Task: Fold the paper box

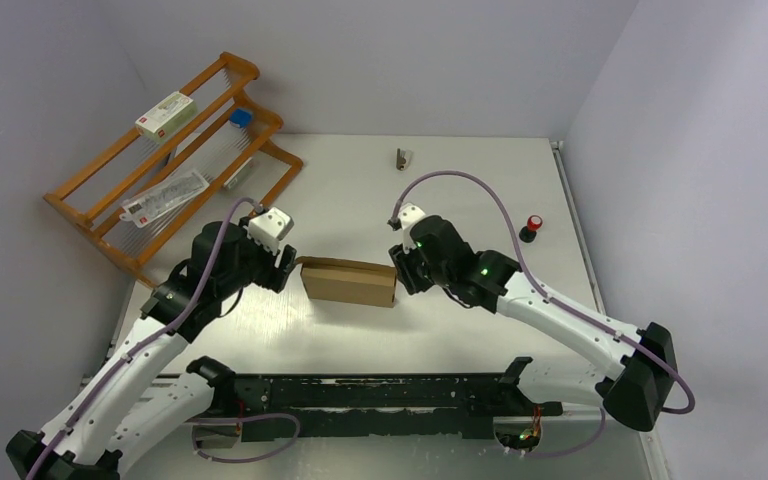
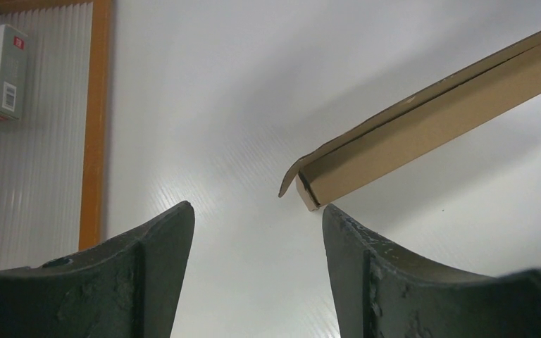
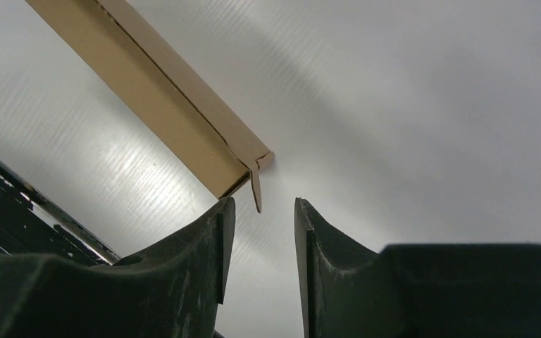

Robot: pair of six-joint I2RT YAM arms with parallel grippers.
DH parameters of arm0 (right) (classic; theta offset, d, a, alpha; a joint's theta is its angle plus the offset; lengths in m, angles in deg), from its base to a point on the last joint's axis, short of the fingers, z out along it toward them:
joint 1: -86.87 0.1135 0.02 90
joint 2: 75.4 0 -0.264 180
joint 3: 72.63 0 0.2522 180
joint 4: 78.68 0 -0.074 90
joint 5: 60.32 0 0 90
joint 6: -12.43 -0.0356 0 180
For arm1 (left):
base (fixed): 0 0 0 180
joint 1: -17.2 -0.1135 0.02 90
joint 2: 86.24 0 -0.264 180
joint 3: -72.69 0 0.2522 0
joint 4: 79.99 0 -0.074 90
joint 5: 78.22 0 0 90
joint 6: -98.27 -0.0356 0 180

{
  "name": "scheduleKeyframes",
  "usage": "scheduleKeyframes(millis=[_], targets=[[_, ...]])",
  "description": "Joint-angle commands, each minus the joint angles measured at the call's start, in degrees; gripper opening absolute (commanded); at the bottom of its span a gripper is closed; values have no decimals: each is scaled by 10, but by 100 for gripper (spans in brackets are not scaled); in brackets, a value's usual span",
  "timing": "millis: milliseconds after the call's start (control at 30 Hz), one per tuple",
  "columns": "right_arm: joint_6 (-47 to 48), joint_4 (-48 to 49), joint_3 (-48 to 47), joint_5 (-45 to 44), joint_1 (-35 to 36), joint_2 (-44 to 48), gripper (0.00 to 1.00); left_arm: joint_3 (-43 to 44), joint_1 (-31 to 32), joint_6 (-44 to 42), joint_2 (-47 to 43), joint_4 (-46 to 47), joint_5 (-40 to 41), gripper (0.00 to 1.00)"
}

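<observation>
**A:** What takes the most room here?

**B:** The white table (image 1: 460,200). The left arm (image 1: 140,350) and the right arm (image 1: 560,310) reach over it toward the middle, one from each side.

**A:** And at the far left?

**B:** A wooden rack (image 2: 98,105) stands there, with a white carton (image 1: 165,113) on its top shelf.

**A:** Where is the paper box (image 1: 349,283)?

**B:** It lies in the middle of the table, between the two grippers. It is shallow, and its lid is a little raised at the left end.

**A:** Do the grippers hold it?

**B:** No. The left gripper (image 2: 257,211) has its fingers spread wide, with only table between them. The corner of the box is just beside one fingertip. The right gripper (image 3: 264,201) is released too, with a narrower gap. A small corner flap of the box hangs just in front of that gap and is not pinched.

**A:** Anything smaller?

**B:** A red knob (image 1: 534,224) sits near the right edge. There is also a small dark object (image 1: 402,158) at the far side, but I cannot tell what it is.
</observation>
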Motion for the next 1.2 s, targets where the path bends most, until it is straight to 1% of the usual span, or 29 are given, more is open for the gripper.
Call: scheduleKeyframes(millis=[0, 400, 600, 800, 867, 933, 1067, 1167], targets=[[-2, 51, 4, 15, -11, -8, 37, 25, 4, -21, 3, -20, 19, 71], [10, 67, 13, 45, -32, -27, 14, 24, 4, -22, 42, -19, 12, 68], [29, 57, 12, 51, -45, -29, 0, 30, 4, -24, 52, -21, 1, 66], [63, 48, -4, 64, -63, -34, 0, 41, 4, -29, 73, -20, -16, 62], [66, 47, -7, 80, -66, -39, 0, 52, 4, -34, 83, -22, -23, 62], [66, 52, -5, 98, -67, -42, 0, 60, 4, -43, 93, -20, -29, 61], [89, 51, -5, 107, -67, -50, 0, 72, 4, -69, 119, -2, -48, 61], [92, 53, -3, 115, -67, -51, 0, 86, 3, -95, 152, 8, -46, 61]])
